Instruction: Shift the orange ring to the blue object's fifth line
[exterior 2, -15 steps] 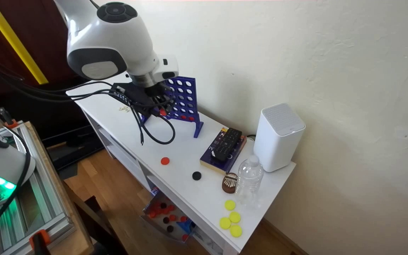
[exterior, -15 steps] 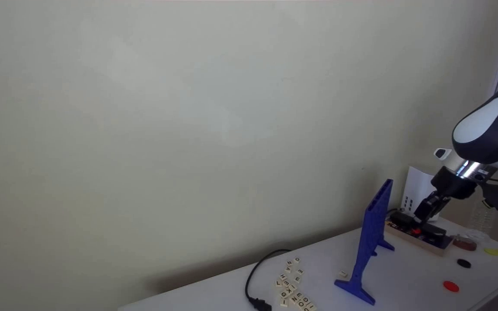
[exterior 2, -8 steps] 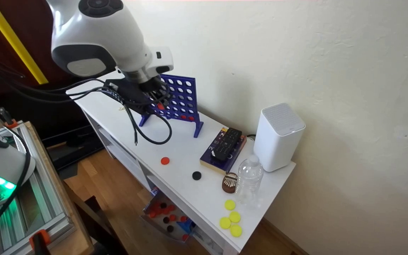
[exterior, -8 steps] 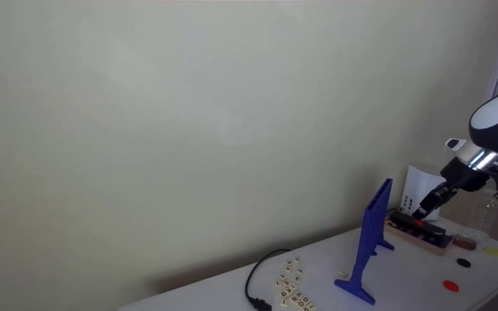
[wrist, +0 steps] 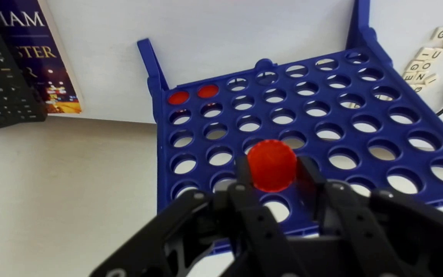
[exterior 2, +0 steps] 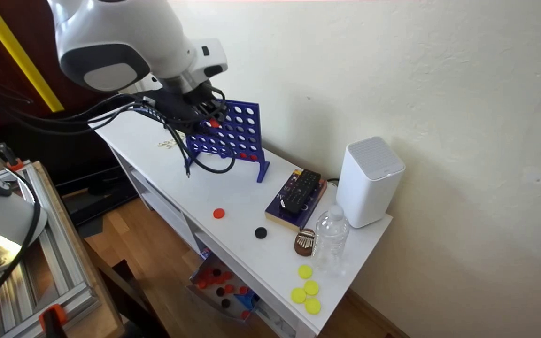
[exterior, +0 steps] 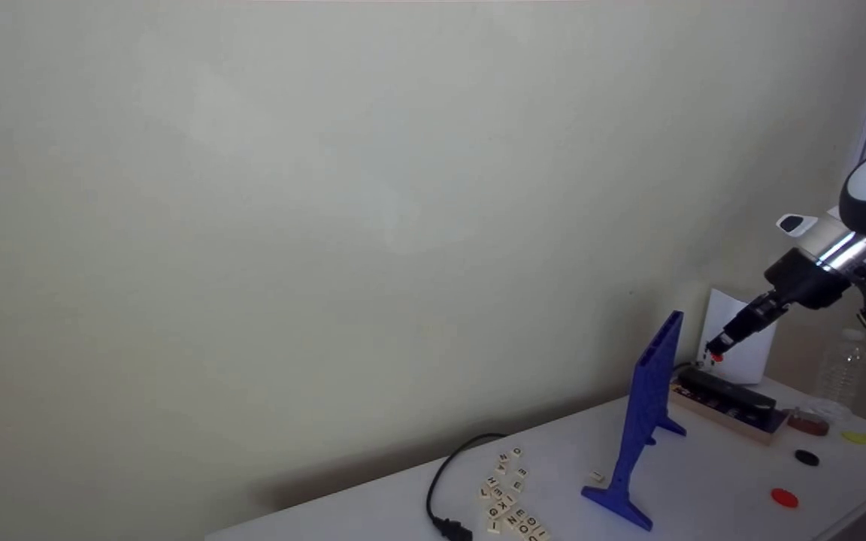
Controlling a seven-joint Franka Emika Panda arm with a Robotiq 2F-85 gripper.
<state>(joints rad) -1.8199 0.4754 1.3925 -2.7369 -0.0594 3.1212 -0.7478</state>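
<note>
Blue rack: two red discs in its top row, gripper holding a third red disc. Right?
Wrong row: in an exterior view, the two red discs sit in the bottom row of the blue rack, nearest its feet. The gripper does hold a third red disc.

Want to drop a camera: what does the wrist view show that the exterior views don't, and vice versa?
Only the wrist view: readable letters STER on the book, and both fingers clearly, one on each side of the held disc.
Only the exterior views: bottle, white box, black disc, yellow discs, tabletop red disc.
Shared: book, held disc, gripper, rack, remote, tiles.
</note>
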